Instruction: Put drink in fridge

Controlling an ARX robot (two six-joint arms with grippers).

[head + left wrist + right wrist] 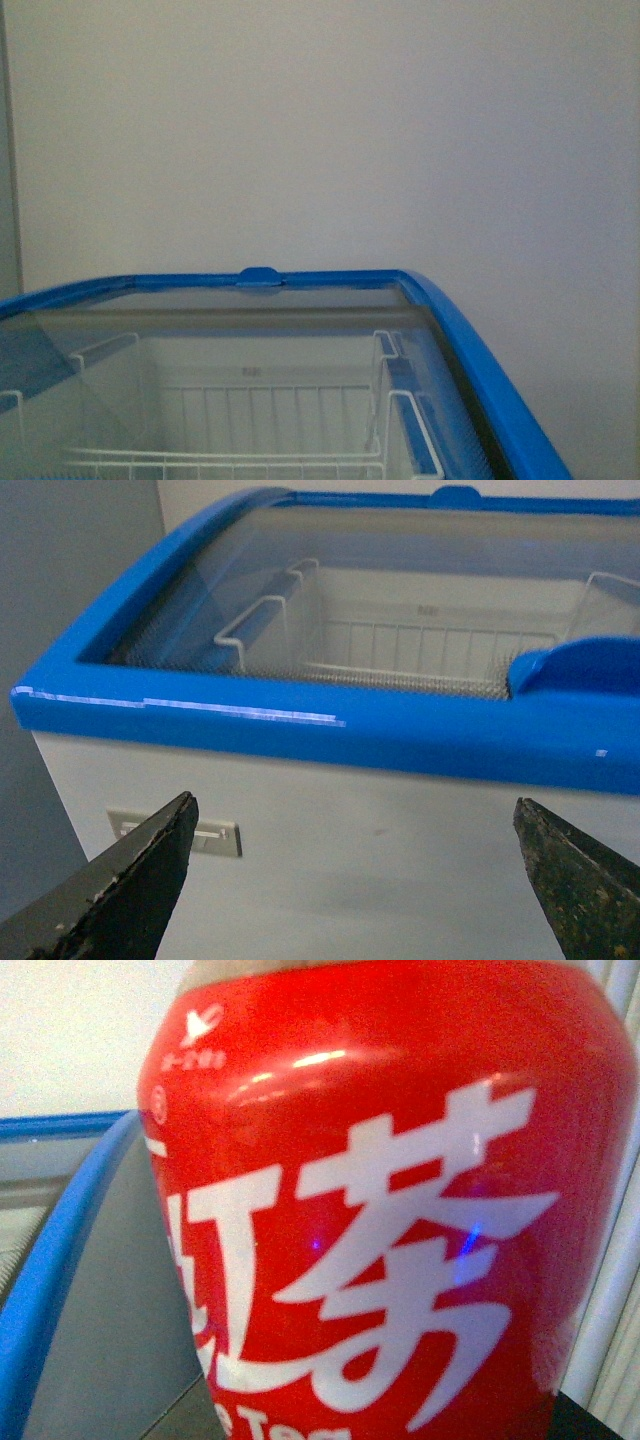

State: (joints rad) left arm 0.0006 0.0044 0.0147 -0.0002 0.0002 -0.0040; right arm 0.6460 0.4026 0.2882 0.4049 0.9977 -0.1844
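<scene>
Pale, plain wall fills the background of the front view, with a strip of grey cabinet (8, 150) at its left edge; below it stands the fridge (500, 380), its blue rim curving round a tinted glass lid (250, 320) that carries a small blue handle (262, 277) at the far side; through the glass show white wire baskets (260, 420) against the white inner walls; neither arm appears in this view; from the left wrist, the left gripper (355, 880) is spread wide with nothing between its dark, scuffed fingers (140, 880), and it hangs in front of the fridge's white front wall, below the blue rim; a small grey plate (215, 837) sits on that wall near one finger, and a second blue handle (575, 665) lies on the lid near the front rim; from the right wrist, the drink (380, 1220), a bottle with a red label and large white characters, fills nearly the whole picture, close to the camera and upright, with the fridge's blue rim beside and behind it; the right gripper is hidden by the bottle, so I cannot tell whether it clasps the bottle
</scene>
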